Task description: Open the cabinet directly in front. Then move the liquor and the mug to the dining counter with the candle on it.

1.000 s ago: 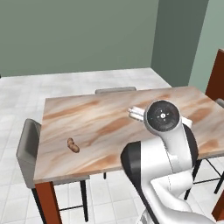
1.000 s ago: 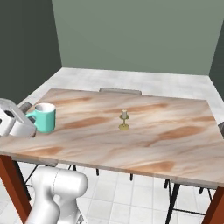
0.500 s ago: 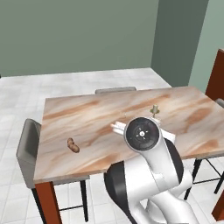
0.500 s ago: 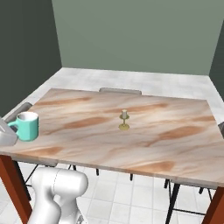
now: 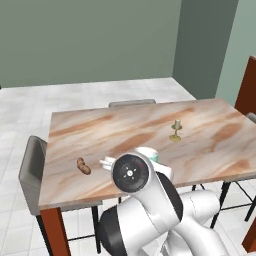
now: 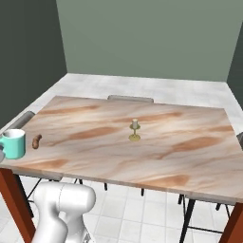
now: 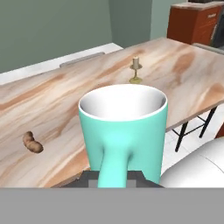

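My gripper (image 7: 114, 179) is shut on the handle of the teal mug (image 7: 124, 131), which is upright with its white inside showing. The mug (image 6: 13, 144) hangs at the near left corner of the dining counter (image 6: 156, 152); I cannot tell whether it touches the top. In the left base view the mug (image 5: 151, 154) peeks out behind my arm. The candle (image 6: 135, 130) in its olive-gold holder stands near the middle of the counter (image 5: 120, 130), well beyond the mug. It also appears as the candle (image 5: 175, 131) and the candle (image 7: 136, 70). The liquor is out of view.
A small brown lumpy item (image 6: 37, 140) lies on the marble top just right of the mug, also seen as the lump (image 7: 32, 142) and the lump (image 5: 83, 166). Grey chairs (image 5: 35, 170) stand at the counter's sides. Reddish-brown furniture (image 7: 197, 22) stands past the far end.
The arm has swung left along the counter's near edge, carrying the mug from above the marble top to its near left corner. The candle and brown lump have not moved.
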